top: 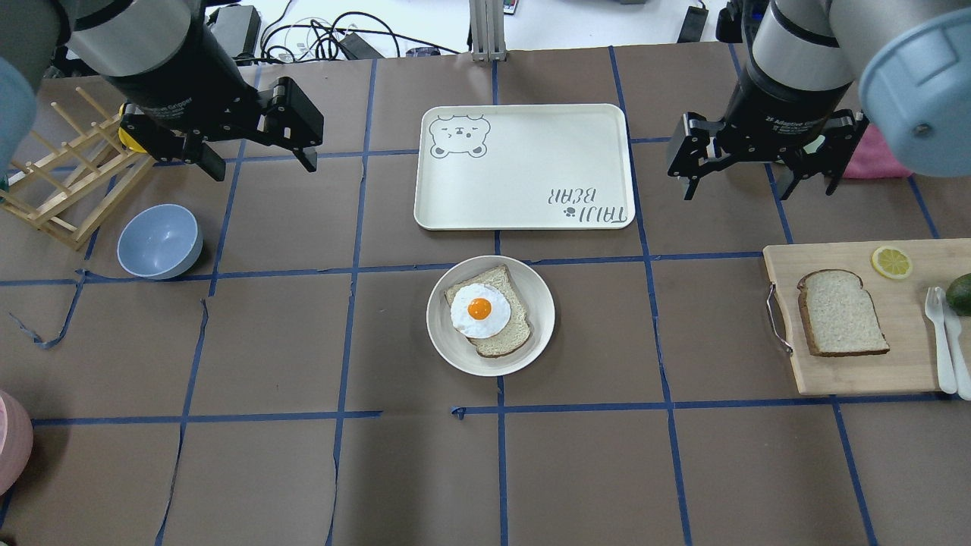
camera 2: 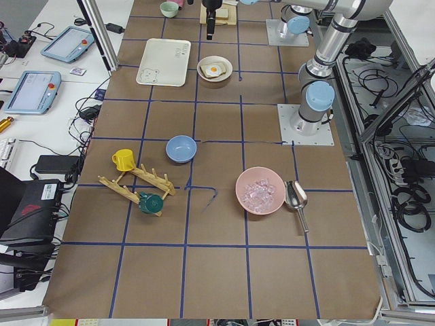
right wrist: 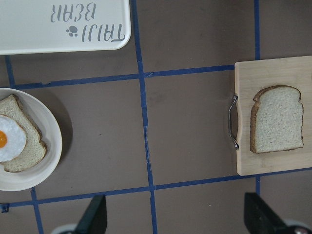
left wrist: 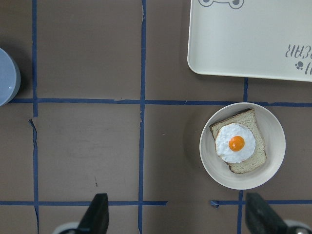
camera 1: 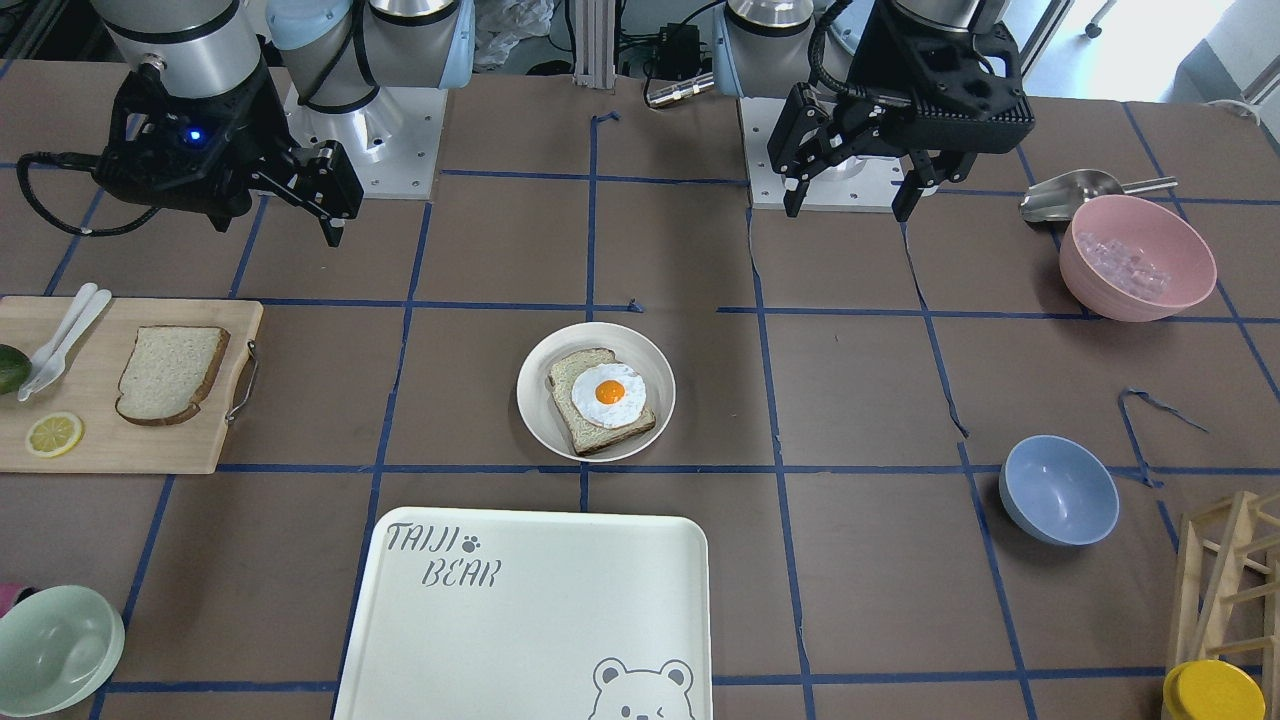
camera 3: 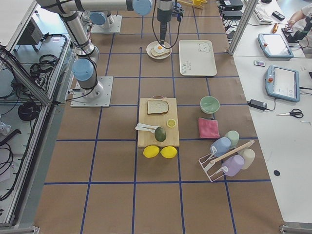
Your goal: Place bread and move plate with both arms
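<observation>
The bread (top: 840, 312) lies flat and bare on a wooden cutting board (top: 857, 371) at my right; it also shows in the front view (camera 1: 172, 373) and the right wrist view (right wrist: 278, 119). The plate (top: 447, 334) sits at the table's middle and holds a slice topped with a fried egg (top: 480, 309); the plate also shows in the left wrist view (left wrist: 273, 161). My left gripper (top: 262, 163) hangs open and empty above the table, left of the tray. My right gripper (top: 758, 182) hangs open and empty, between the tray and the board.
A white bear-print tray (top: 523, 163) lies just beyond the plate. A blue bowl (top: 159, 241) and a wooden rack (top: 61, 189) are at my left. A lemon slice (top: 891, 262), white cutlery (top: 941, 334) and an avocado share the board. A pink bowl (camera 1: 1137, 258) and a green bowl (camera 1: 55, 650) stand near the edges.
</observation>
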Available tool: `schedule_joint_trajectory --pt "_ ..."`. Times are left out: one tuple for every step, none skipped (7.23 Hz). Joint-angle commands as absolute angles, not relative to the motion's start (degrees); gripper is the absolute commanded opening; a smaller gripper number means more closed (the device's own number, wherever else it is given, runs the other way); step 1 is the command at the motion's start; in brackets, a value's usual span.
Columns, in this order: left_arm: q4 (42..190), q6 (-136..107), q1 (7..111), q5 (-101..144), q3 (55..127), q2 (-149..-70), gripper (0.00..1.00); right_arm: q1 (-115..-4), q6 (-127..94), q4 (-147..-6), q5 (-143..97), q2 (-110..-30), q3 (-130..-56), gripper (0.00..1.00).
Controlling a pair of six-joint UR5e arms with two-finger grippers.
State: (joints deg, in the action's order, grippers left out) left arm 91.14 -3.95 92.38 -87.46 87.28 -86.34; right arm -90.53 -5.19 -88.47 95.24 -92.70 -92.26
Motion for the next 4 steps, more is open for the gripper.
schedule_joint_trajectory --pt "91.23 -3.96 92.37 -87.54 87.28 -86.31 1.0 -90.53 -5.1 -88.51 95.89 -92.72 -92.2 1.0" --pt "91.14 -3.87 92.37 -87.45 87.28 -86.4 1.0 -90.53 -5.1 -88.33 95.98 -92.81 -92.2 1.0" --pt "91.14 -3.87 92.29 -87.54 87.28 -86.31 1.0 -90.53 -5.18 -88.42 95.89 -92.73 -92.28 1.0" --pt "91.23 -3.87 92.37 -87.54 87.28 -86.22 1.0 -90.53 -5.27 -88.5 95.28 -92.81 -92.2 1.0"
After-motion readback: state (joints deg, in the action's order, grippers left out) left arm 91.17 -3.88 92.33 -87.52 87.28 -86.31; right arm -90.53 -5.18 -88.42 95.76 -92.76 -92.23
